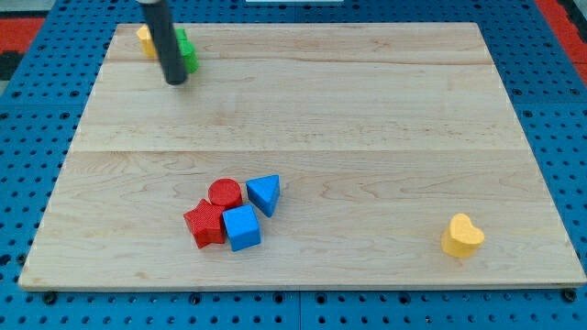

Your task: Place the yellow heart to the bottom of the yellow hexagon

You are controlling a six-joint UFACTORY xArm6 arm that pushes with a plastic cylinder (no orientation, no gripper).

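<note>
The yellow heart [462,236] lies near the board's bottom right corner. The yellow hexagon [145,38] sits at the board's top left corner, partly hidden behind the rod. My tip [175,81] rests on the board just below and to the right of the yellow hexagon, close to a green block [187,51] whose shape I cannot make out. The tip is far from the yellow heart, across the board's diagonal.
A cluster sits at the bottom centre-left: a red cylinder [225,192], a red star [205,223], a blue cube [242,227] and a blue triangle [265,193]. The wooden board [367,110] lies on a blue perforated table.
</note>
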